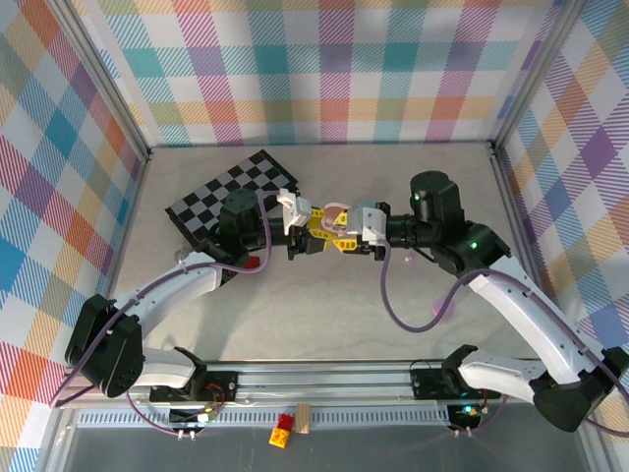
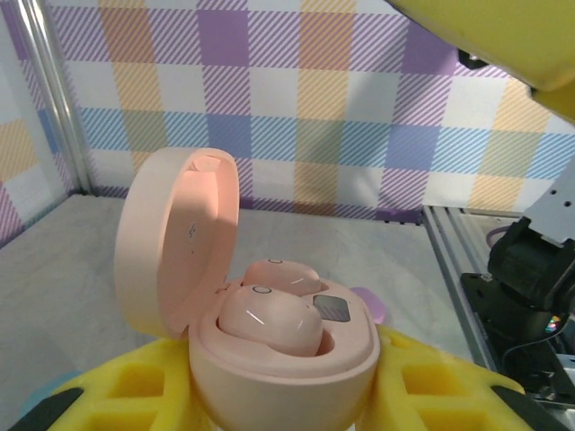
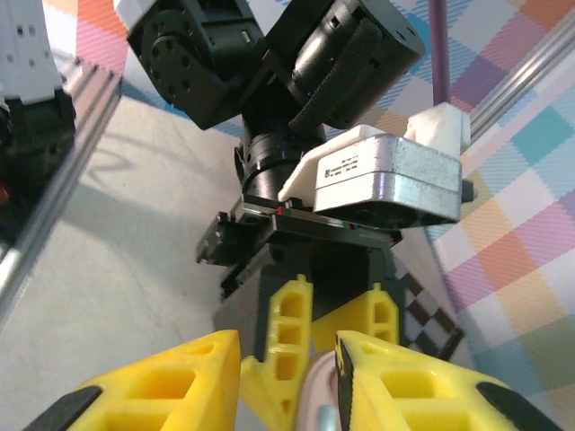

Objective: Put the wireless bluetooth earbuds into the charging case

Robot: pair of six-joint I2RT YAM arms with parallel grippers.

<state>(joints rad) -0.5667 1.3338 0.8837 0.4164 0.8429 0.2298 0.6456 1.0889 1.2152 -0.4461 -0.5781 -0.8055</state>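
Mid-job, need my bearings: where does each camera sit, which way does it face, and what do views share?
Top external: above and behind, looking down at the table; left arm and right arm reach in, left gripper and right gripper meeting mid-table.
Left wrist: faces the plaid wall; its yellow fingers clamp the open pink oval charging case.
Right wrist: faces the left arm's wrist; own yellow fingers below.
Shared: both wrist views show the case.

The case (image 2: 278,382) is a pale pink oval, held up off the table between the yellow fingers of the left gripper (image 1: 319,237). It stands open, with its lid swung upright on the hinge side. Two glossy pink earbuds (image 2: 269,321) sit side by side in its wells, beside a small dark panel.
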